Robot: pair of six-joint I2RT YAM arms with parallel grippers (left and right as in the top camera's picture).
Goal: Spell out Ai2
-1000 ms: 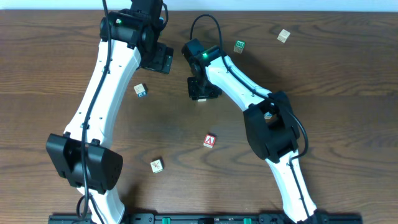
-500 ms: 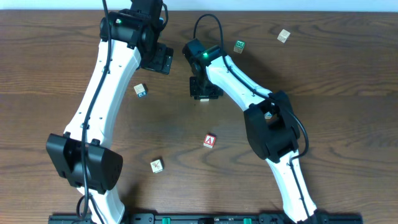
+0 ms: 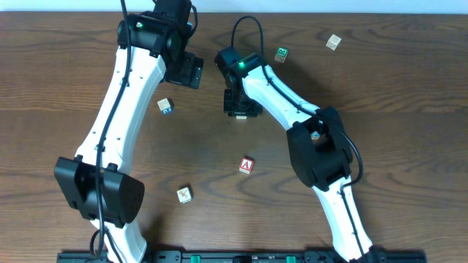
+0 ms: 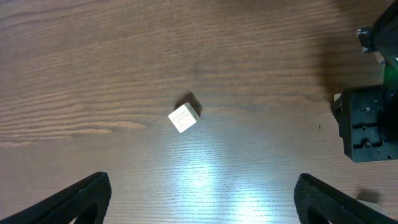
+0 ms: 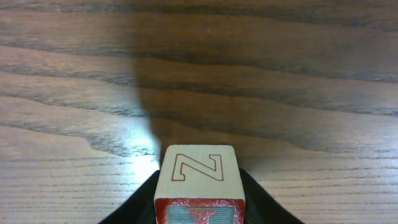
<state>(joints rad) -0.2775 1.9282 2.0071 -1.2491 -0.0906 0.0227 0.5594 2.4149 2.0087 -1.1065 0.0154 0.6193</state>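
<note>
Shifted slightly toward the far edge, my right pincer (image 3: 240, 110) is clenched on a cube (image 5: 198, 168), left pincer (image 4: 202, 198) released and idle; A cube (image 3: 247, 166) lies alone mid-table, so no letters are aligned yet.

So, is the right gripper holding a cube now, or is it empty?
Holding one: in the right wrist view the right gripper has both black fingers pressed against a wooden cube showing an outlined Z.

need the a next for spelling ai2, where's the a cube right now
In the overhead view the A cube lies near the table's middle, just left of the right arm's black elbow, a pale cube lower-left of it.
</note>
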